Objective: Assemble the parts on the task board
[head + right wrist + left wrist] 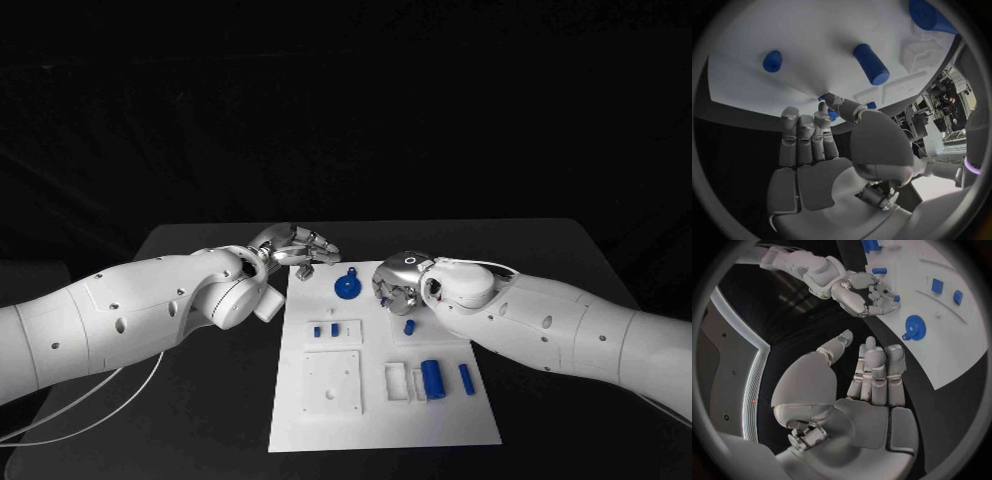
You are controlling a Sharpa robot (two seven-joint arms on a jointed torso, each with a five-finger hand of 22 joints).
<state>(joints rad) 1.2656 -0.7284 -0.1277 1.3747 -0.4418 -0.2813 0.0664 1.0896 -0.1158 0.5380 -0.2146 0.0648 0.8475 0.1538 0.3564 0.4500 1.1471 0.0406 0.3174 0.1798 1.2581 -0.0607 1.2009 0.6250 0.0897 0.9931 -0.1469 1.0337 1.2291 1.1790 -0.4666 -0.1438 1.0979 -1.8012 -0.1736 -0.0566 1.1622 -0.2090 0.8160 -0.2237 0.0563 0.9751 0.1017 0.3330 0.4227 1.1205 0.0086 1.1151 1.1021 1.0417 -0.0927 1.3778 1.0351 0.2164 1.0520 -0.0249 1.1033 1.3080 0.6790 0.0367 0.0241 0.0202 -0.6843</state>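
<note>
- On the black desk [202,420], seen from the head, lies the flat white rectangular task board [378,420], carrying small blue parts: a round gear-like piece [348,287], a fat cylinder [433,380], a slim peg [467,379].
- Left wrist view: the left robot hand [870,377] hangs released, fingers straight, just off the board's edge.
- Right wrist view: the right robot hand [823,132] pinches a small blue piece [823,97], mostly hidden by fingertips.

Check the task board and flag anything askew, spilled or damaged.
Nothing stands out. The task board lies flat and whole, the blue parts lie or stand on it, including the round gear-like one, and nothing has spilled onto the black table.
</note>
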